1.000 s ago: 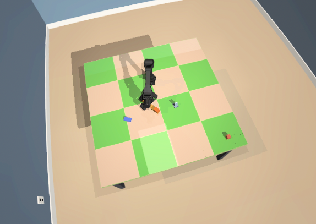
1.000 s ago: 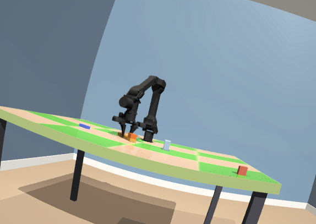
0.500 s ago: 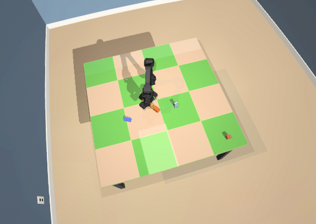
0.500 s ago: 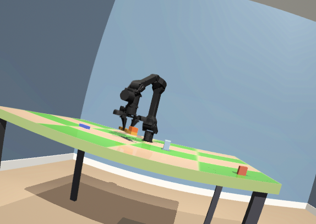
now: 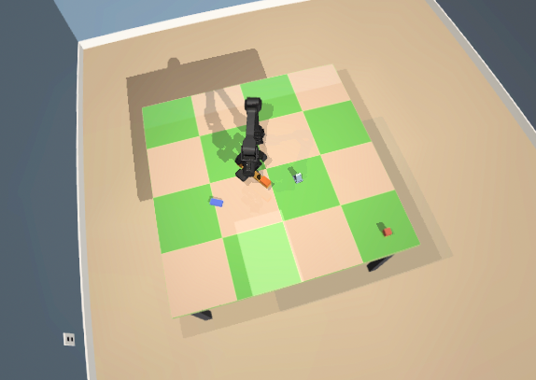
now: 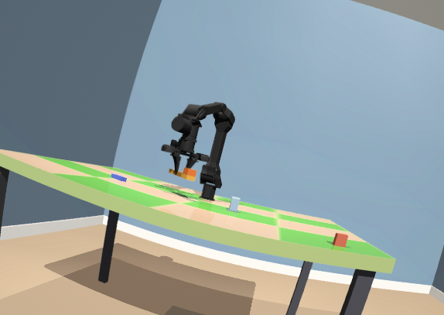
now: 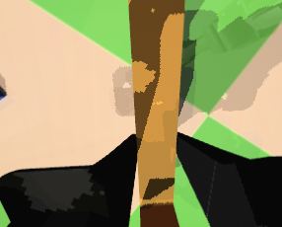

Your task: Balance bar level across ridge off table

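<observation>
The yellow-brown bar (image 6: 191, 178) (image 7: 165, 118) has an orange block (image 5: 265, 182) (image 6: 189, 172) at one end. My gripper (image 6: 183, 171) (image 7: 155, 137) is shut on the bar between its two ends and holds it above the table, with its shadow below. In the top view the arm hides much of the bar. In the wrist view the bar runs lengthwise between the fingertips. A small pale grey-blue upright piece (image 5: 298, 178) (image 6: 234, 203), which looks like the ridge, stands on a green square, to the right of the gripper in the top and exterior views. Nothing rests on it.
A flat blue block (image 5: 216, 203) (image 6: 118, 177) lies left of the gripper in the top and exterior views. A red block (image 5: 387, 232) (image 6: 340, 240) stands far right, near a corner of the chequered table (image 5: 317, 235) (image 6: 216, 234).
</observation>
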`<state>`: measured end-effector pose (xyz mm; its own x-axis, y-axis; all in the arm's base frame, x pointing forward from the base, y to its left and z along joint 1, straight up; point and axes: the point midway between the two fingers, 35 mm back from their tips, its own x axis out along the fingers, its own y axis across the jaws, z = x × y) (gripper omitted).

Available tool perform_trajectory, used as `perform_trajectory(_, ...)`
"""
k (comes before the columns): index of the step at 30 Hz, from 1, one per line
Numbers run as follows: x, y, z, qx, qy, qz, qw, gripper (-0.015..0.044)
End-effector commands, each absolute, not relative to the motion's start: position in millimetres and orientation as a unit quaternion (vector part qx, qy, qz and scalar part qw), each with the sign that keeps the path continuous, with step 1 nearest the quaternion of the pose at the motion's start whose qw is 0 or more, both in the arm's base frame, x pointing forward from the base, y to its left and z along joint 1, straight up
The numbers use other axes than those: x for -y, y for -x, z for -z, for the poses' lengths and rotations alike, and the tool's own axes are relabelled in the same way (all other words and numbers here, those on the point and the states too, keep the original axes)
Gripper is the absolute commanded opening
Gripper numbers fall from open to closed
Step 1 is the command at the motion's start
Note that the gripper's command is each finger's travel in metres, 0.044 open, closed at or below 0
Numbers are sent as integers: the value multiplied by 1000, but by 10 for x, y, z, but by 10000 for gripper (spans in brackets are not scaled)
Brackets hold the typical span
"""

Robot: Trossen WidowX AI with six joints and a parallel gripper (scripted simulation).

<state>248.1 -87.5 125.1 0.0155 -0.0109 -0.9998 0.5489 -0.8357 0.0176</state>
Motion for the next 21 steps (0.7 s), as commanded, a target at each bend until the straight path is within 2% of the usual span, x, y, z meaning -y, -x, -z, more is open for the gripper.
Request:
perform_trajectory(1,867,-2476,-1370,-195,-686,670,207,0)
perform_trajectory(9,841,-2463,-1497,-204,-683,668,215,0)
perform_trajectory(21,527,-2651,-1513,-354,-616,601,367,0)
